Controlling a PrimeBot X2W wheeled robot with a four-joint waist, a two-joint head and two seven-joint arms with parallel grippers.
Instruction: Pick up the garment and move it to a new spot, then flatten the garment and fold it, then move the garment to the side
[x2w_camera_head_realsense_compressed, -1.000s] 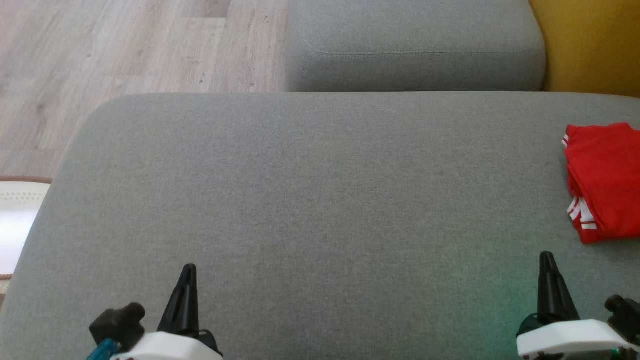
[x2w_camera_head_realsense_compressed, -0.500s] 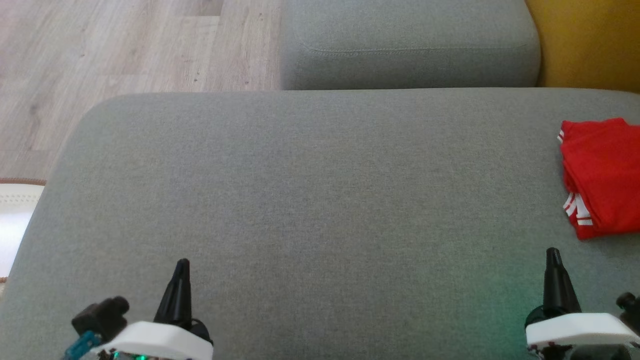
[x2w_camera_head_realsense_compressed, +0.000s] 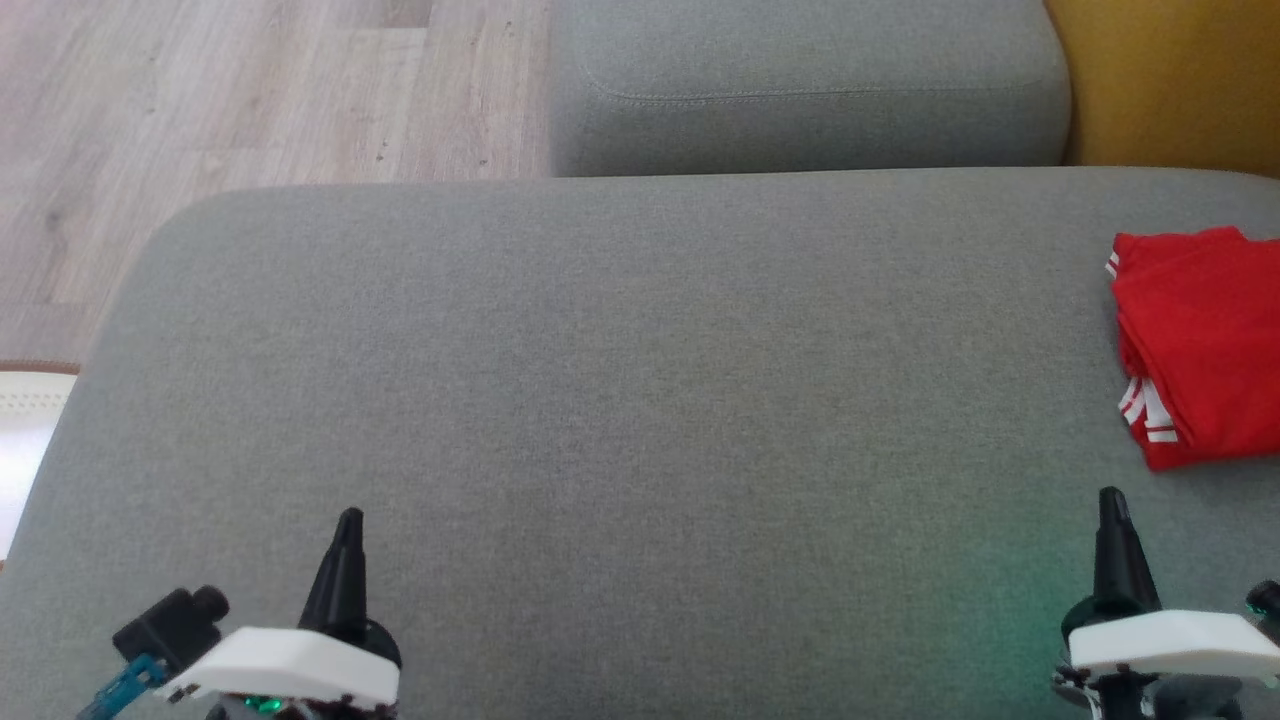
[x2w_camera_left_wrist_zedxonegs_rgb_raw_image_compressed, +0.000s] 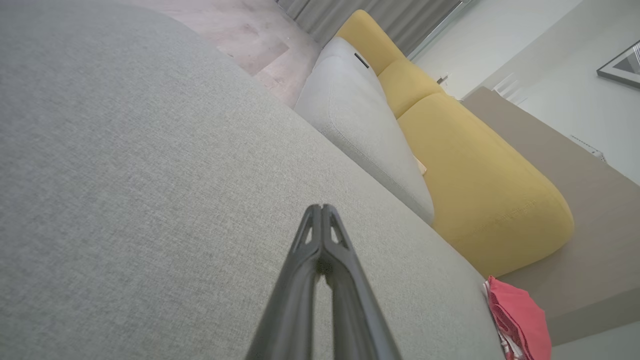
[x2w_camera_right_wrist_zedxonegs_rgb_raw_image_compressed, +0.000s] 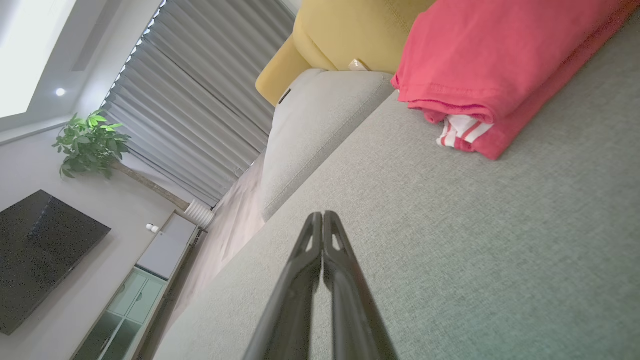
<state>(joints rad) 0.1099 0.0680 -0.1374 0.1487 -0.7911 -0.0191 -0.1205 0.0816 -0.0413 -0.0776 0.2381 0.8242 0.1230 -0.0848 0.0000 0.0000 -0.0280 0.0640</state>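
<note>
- The broad grey seat cushion (x2w_camera_head_realsense_compressed: 600, 380) lies bare across its middle and left, giving wide open room between the two grippers.
- Its far edge meets a second grey cushion (x2w_camera_head_realsense_compressed: 810, 90). Its rounded far-left corner drops off to wooden floor (x2w_camera_head_realsense_compressed: 250, 100), and a yellow cushion (x2w_camera_head_realsense_compressed: 1170, 80) stands beyond the far right.
- The left gripper (x2w_camera_head_realsense_compressed: 347, 525) sits low at the near left, fingers pressed tip to tip and holding nothing.
- The right gripper (x2w_camera_head_realsense_compressed: 1112, 500) sits at the near right, likewise clenched and empty. It is near the garment (x2w_camera_head_realsense_compressed: 1200, 340) but apart from it.
- The garment lies on the seat's right side, cut off by the head view's right edge. It is red and folded into stacked layers, with white-striped trim showing at its left-hand corners.
</note>
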